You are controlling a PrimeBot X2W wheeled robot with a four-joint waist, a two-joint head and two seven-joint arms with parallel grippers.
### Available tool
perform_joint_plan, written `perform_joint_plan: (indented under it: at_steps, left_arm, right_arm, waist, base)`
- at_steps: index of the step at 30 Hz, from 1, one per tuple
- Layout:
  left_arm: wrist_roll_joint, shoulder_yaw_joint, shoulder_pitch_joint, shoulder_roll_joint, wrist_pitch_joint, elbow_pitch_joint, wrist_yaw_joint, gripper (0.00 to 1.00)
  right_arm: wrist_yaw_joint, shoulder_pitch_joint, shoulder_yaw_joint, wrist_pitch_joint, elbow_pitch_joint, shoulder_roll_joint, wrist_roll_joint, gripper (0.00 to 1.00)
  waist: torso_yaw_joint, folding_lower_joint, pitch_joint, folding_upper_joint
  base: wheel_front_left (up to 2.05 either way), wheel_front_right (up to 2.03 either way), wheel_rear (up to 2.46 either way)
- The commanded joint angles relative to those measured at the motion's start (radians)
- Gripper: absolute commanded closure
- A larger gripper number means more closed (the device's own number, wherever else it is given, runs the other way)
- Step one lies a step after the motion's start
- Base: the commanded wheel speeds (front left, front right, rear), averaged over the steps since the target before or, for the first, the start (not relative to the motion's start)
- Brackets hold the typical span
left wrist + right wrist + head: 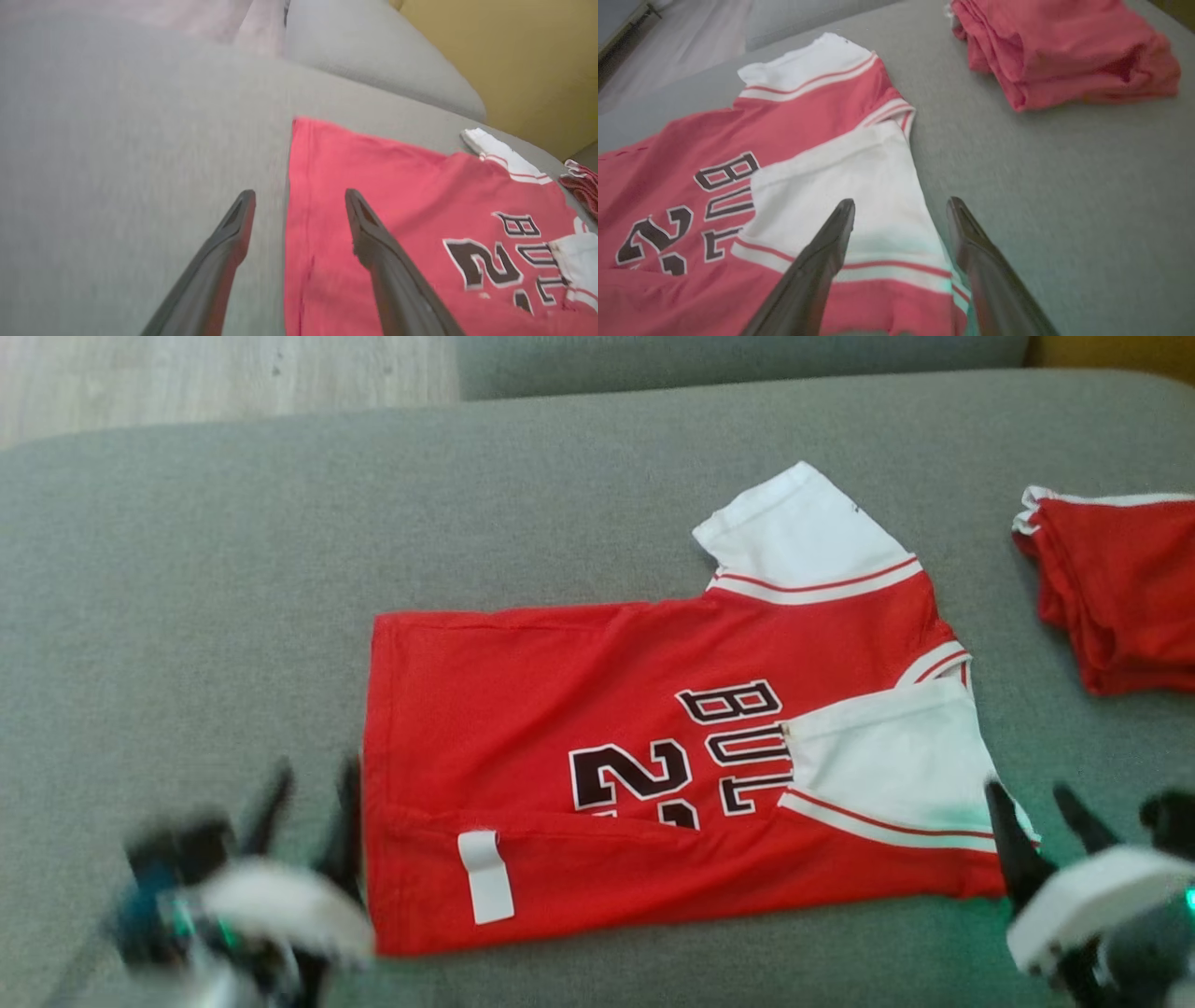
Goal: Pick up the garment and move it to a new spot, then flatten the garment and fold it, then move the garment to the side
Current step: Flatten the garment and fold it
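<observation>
So, the red jersey [579, 709] is laid out mostly flat in the middle of the grey cushion [187, 569], hem toward the robot's left and collar end toward its right. The near sleeve [887, 756] is tucked in over the chest and the near long edge looks turned up, with a white label [485, 875] left showing. Thin, limp knit is suspected: light, floppy, easily bunched, so it's probably best pinched at the near hem corner and near shoulder. The left gripper [316, 770] is spread wide with nothing held, straddling the hem edge. The right gripper [1029, 791] is likewise parted and empty over the sleeve cuff. A folded red pile [1120, 607] is parked well apart on the right.
</observation>
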Motion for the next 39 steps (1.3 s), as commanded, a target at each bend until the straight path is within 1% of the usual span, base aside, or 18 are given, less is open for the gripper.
perform_joint_plan:
  at_steps: [1,2,5,7,10,14,19,26,29,30,31,33,34,39]
  left_arm:
    - [0.055,0.037,-0.159,0.076,0.041,-0.055,-0.005,0.00]
    - [0.055,0.037,-0.159,0.076,0.041,-0.055,-0.005,0.00]
    - [0.095,0.029,-0.288,0.118,0.105,-0.062,-0.016,0.00]
    - [0.113,0.020,-0.361,0.122,0.140,-0.040,-0.018,0.00]
    - [0.118,0.003,-0.442,0.095,0.177,0.035,-0.016,0.00]
    - [0.132,-0.029,-0.519,0.053,0.201,0.158,-0.019,0.00]
    - [0.148,-0.065,-0.586,0.020,0.216,0.274,-0.042,0.00]
    - [0.171,-0.084,-0.649,0.016,0.236,0.385,-0.039,0.00]
    - [0.171,-0.106,-0.659,0.015,0.269,0.409,-0.055,0.00]
    - [0.171,-0.109,-0.661,0.015,0.272,0.409,-0.057,0.08]
    - [0.171,-0.111,-0.662,0.014,0.273,0.408,-0.060,0.38]
    - [0.172,-0.114,-0.665,0.013,0.266,0.404,-0.063,0.92]
    - [0.172,-0.115,-0.666,0.011,0.262,0.401,-0.064,1.00]
    - [0.177,-0.116,-0.678,0.006,0.233,0.372,-0.070,1.00]
  right_arm:
    - [-0.001,-0.090,0.037,-0.005,-0.061,-0.012,-0.016,0.00]
    - [-0.001,-0.090,0.037,-0.005,-0.061,-0.012,-0.016,0.00]
    - [-0.001,-0.151,0.064,0.005,-0.078,-0.012,-0.037,0.00]
    - [-0.001,-0.188,0.084,0.012,-0.083,-0.012,-0.046,0.00]
    - [-0.001,-0.236,0.111,0.019,-0.085,-0.012,-0.053,0.00]
    - [-0.001,-0.287,0.140,0.026,-0.088,-0.012,-0.058,0.00]
    - [-0.001,-0.327,0.155,0.027,-0.086,-0.021,-0.061,0.00]
    - [-0.001,-0.358,0.162,0.026,-0.079,-0.036,-0.055,0.00]
    - [-0.001,-0.373,0.168,0.031,-0.078,-0.049,-0.049,0.00]
    - [-0.001,-0.380,0.170,0.034,-0.078,-0.056,-0.049,0.00]
    - [-0.001,-0.391,0.172,0.037,-0.077,-0.064,-0.050,0.00]
    - [-0.001,-0.421,0.174,0.044,-0.070,-0.079,-0.051,0.00]
    - [-0.001,-0.441,0.174,0.050,-0.063,-0.089,-0.053,0.00]
    - [-0.001,-0.581,0.188,0.094,0.004,-0.149,-0.065,0.00]
  waist:
    - [-0.006,0.0001,0.022,-0.0001]
    - [-0.006,0.0001,0.022,-0.0001]
    - [-0.015,0.0001,0.052,-0.0001]
    - [-0.020,0.0001,0.074,-0.0001]
    - [-0.028,0.0001,0.113,-0.0001]
    - [-0.039,0.0001,0.166,-0.0001]
    - [-0.045,0.0001,0.207,-0.0001]
    - [-0.049,0.0001,0.230,-0.0001]
    - [-0.045,0.0001,0.235,-0.0001]
    - [-0.043,0.0001,0.237,-0.0001]
    - [-0.041,0.0001,0.238,-0.0001]
    - [-0.036,0.0001,0.241,-0.0001]
    - [-0.032,0.0001,0.242,-0.0001]
    - [-0.003,0.0001,0.251,-0.0001]
  base:
    - [0.00,0.00,0.00]
    - [0.00,0.00,0.00]
    - [0.00,0.00,0.00]
    - [0.00,0.00,0.00]
    - [0.00,0.00,0.00]
    - [0.00,0.00,0.00]
    - [0.00,0.00,0.00]
    - [0.00,0.00,0.00]
    - [0.00,0.00,0.00]
    - [0.00,0.00,0.00]
    - [0.00,0.00,0.00]
    - [0.00,0.00,0.00]
    - [0.00,0.00,0.00]
    - [0.00,0.00,0.00]
